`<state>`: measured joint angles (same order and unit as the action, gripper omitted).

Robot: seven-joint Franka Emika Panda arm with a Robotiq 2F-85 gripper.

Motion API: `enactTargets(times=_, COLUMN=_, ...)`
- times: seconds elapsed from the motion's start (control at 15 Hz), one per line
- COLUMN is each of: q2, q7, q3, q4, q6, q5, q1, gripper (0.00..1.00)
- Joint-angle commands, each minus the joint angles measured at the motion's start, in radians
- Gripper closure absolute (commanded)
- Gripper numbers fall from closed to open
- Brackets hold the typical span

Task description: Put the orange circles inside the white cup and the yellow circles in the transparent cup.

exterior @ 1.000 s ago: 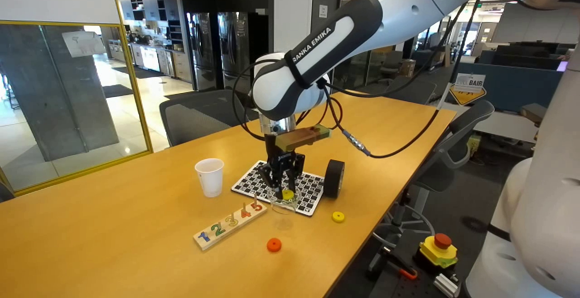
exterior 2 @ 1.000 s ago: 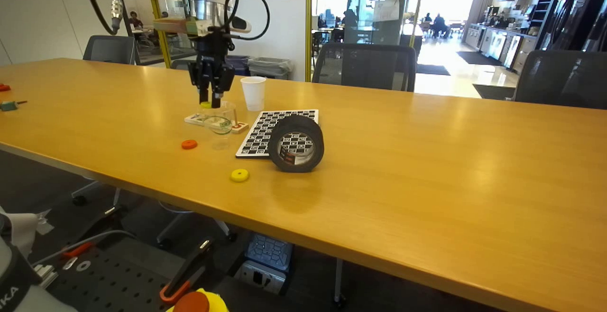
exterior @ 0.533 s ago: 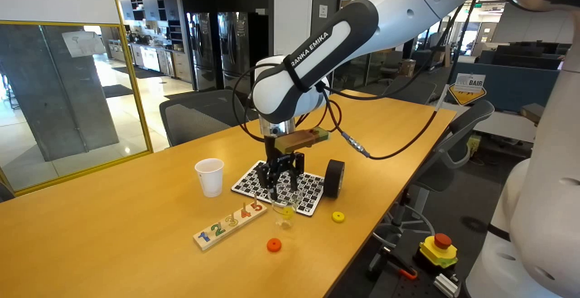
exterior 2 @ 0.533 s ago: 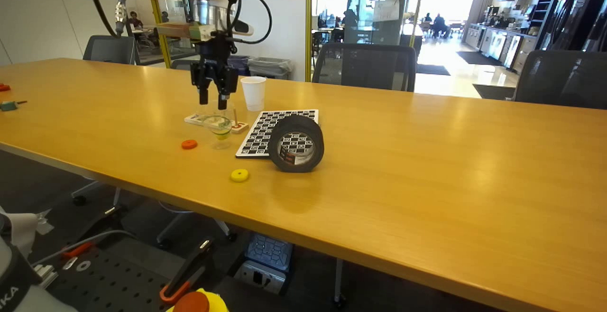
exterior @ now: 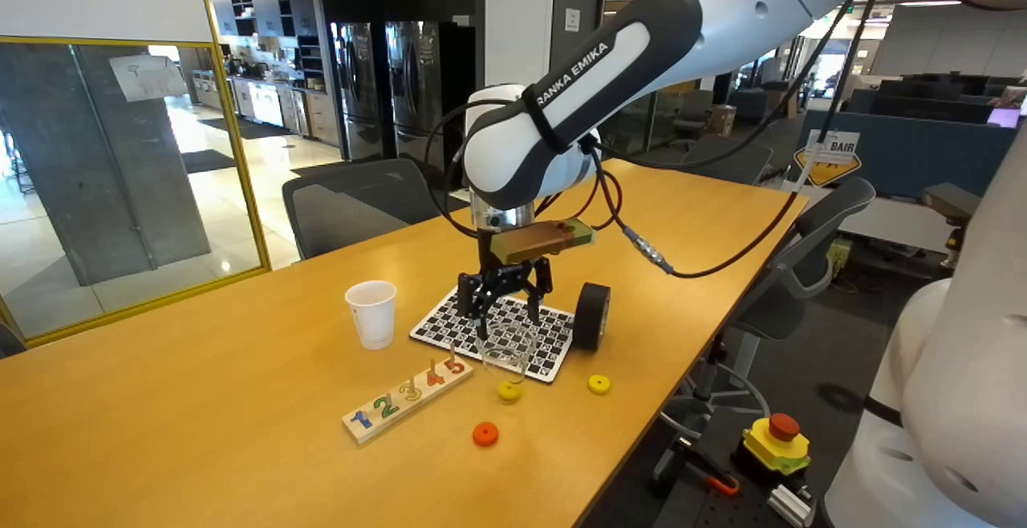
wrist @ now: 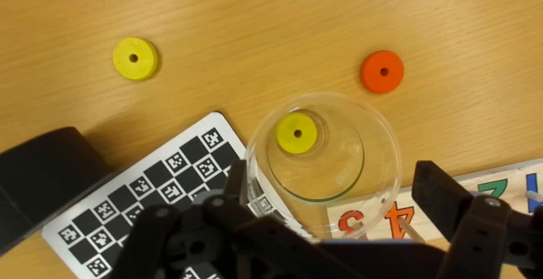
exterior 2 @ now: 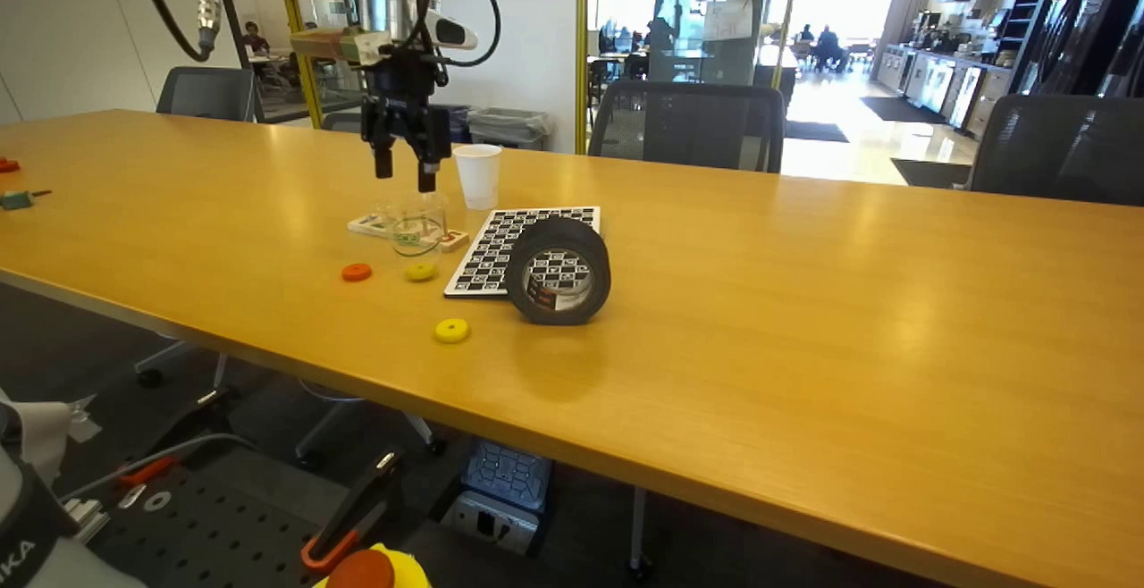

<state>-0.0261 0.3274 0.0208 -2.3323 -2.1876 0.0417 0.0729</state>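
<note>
My gripper [exterior: 509,322] hangs above the transparent cup [wrist: 379,152] with its jaws wide apart and nothing held. In the wrist view a yellow circle [wrist: 296,132] shows within the cup's outline; both exterior views have it low down at the cup's base. The other yellow circle [wrist: 135,58] lies flat on the table, nearer the table edge beside the tape roll. An orange circle [wrist: 382,71] rests on the wood close to the transparent cup. Upright behind the number board stands the white cup [exterior: 374,315]; its inside cannot be made out.
A wooden number board [exterior: 401,401] with pegs lies beside the transparent cup. On the cup's opposite side are a checkered board [exterior 2: 487,257] and a black tape roll [exterior 2: 559,232] standing on edge. A small reddish piece [exterior 2: 7,164] and a green one [exterior 2: 18,200] sit far left.
The jaws have spread and let go of the yellow circle, which dropped down into the transparent cup. The gripper has risen a little, and the cup has shifted slightly.
</note>
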Motion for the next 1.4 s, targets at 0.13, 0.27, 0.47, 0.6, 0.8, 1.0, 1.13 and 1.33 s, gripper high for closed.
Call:
enactTargets(times=0.13, q2=-0.211, q7=0.229, q3=0.006, q4=-0.211, q6=-0.024, q5=-0.029, q1=-0.057, gripper=0.00)
enactTargets(times=0.27, q2=-0.253, q7=0.274, q3=0.011, q4=-0.274, q6=-0.039, q5=-0.045, q1=-0.084, gripper=0.00)
enactTargets(times=0.47, q2=-0.274, q7=0.251, q3=0.009, q4=-0.344, q6=-0.089, q5=-0.079, q1=-0.118, gripper=0.00)
enactTargets(times=0.6, q2=-0.265, q7=0.216, q3=0.006, q4=-0.381, q6=-0.154, q5=-0.111, q1=-0.137, gripper=0.00)
enactTargets(times=0.8, q2=-0.227, q7=0.152, q3=-0.001, q4=-0.412, q6=-0.254, q5=-0.152, q1=-0.158, gripper=0.00)
enactTargets(times=1.0, q2=-0.170, q7=0.083, q3=-0.018, q4=-0.413, q6=-0.357, q5=-0.162, q1=-0.178, gripper=0.00)
enactTargets(times=1.13, q2=-0.136, q7=0.033, q3=-0.032, q4=-0.422, q6=-0.416, q5=-0.152, q1=-0.186, gripper=0.00)
enactTargets(times=1.33, q2=-0.072, q7=-0.022, q3=-0.055, q4=-0.420, q6=-0.486, q5=-0.138, q1=-0.187, gripper=0.00)
